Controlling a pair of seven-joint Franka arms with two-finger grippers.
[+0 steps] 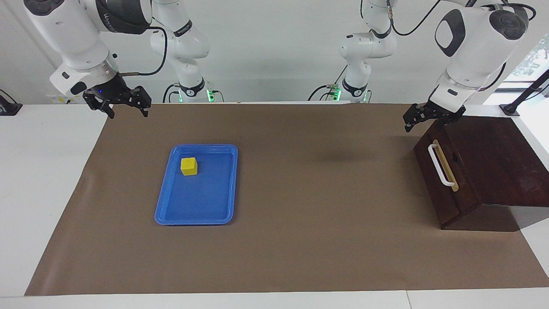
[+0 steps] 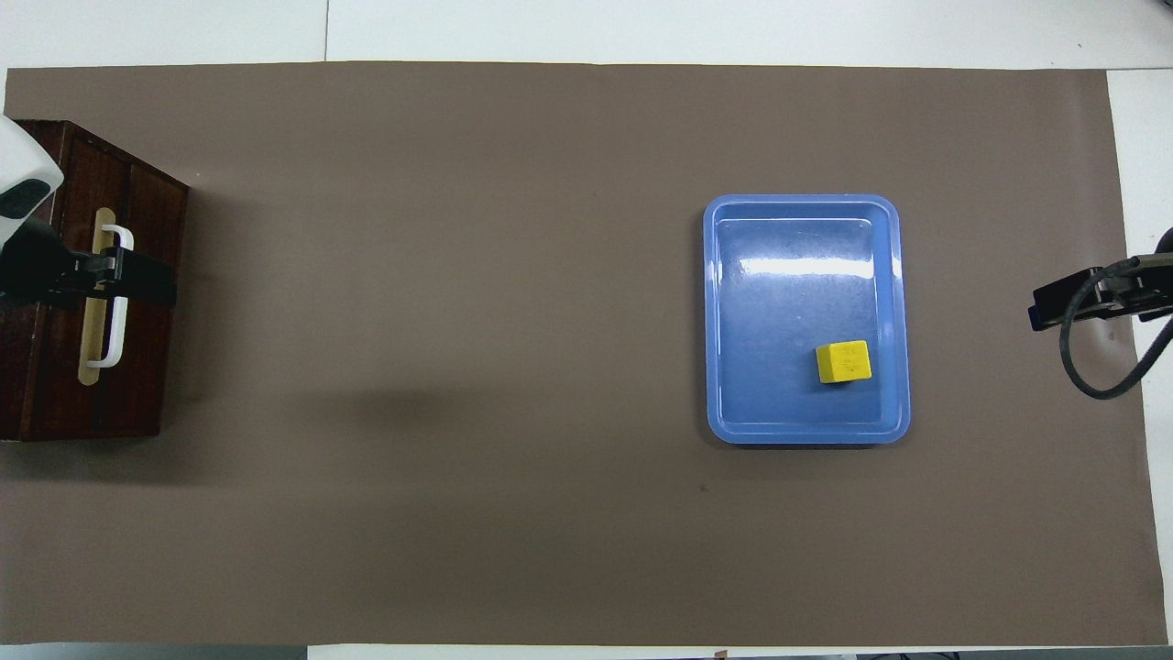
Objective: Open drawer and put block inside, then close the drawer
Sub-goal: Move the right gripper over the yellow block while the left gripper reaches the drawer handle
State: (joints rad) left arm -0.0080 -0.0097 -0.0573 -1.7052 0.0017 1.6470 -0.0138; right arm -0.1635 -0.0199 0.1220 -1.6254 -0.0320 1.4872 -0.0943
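Note:
The dark brown wooden box with the drawer (image 1: 433, 184) stands at the left arm's end of the table; the drawer is shut, and its white bar handle (image 1: 441, 165) faces the table's middle. In the overhead view the drawer (image 2: 137, 367) shows its handle (image 2: 112, 339) partly covered by my left gripper (image 2: 137, 280). My left gripper (image 1: 422, 124) is open and hangs above the drawer's handle. The yellow block (image 1: 188, 166) lies in the blue tray (image 1: 195, 221), in the part nearer the robots; it also shows in the overhead view (image 2: 843, 361). My right gripper (image 1: 126, 109) is open and empty, raised over the mat's edge.
The blue tray (image 2: 806, 435) lies toward the right arm's end of the table, on a brown mat (image 1: 321, 193) that covers most of the white table. A black cable (image 2: 1090, 367) hangs from the right gripper (image 2: 1063, 307).

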